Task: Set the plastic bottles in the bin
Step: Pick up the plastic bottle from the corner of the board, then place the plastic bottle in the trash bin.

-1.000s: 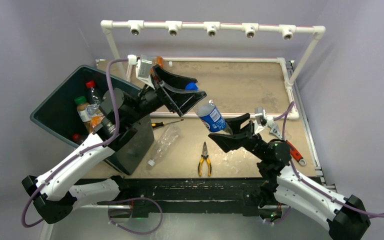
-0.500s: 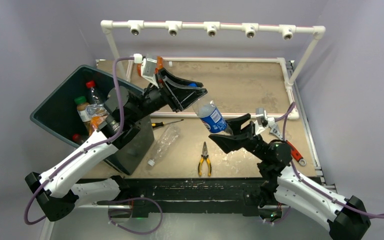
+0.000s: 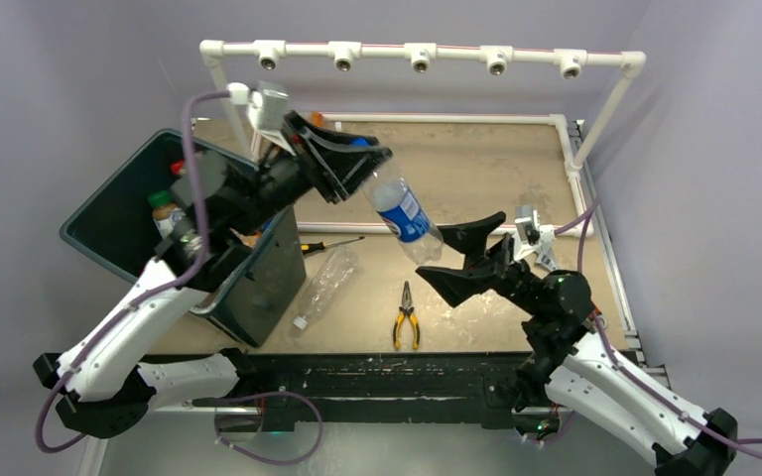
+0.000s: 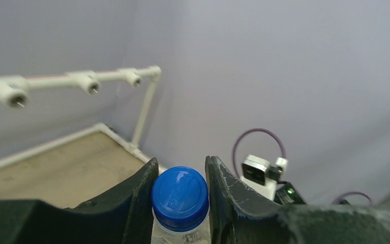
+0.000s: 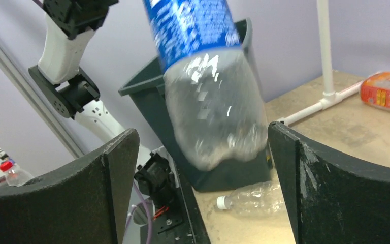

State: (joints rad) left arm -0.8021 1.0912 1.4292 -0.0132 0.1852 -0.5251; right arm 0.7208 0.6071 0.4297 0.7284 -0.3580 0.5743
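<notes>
Above the table (image 3: 496,169), left hand (image 3: 362,169) clamps the bottle (image 3: 404,211) neck; right hand (image 3: 432,256) gapes around its base.

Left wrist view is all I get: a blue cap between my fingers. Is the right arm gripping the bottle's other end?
Observer: No. The right gripper is open; the blue-label bottle hangs base-down between its fingers, with a gap on each side.
Operator: Am I over the bin?
Observer: Not yet. In the top view the bin sits to the bottle's left, and the bottle hangs over the table.
Operator: Any more to collect?
Observer: A crushed clear bottle lies on the table beside the bin.
</notes>
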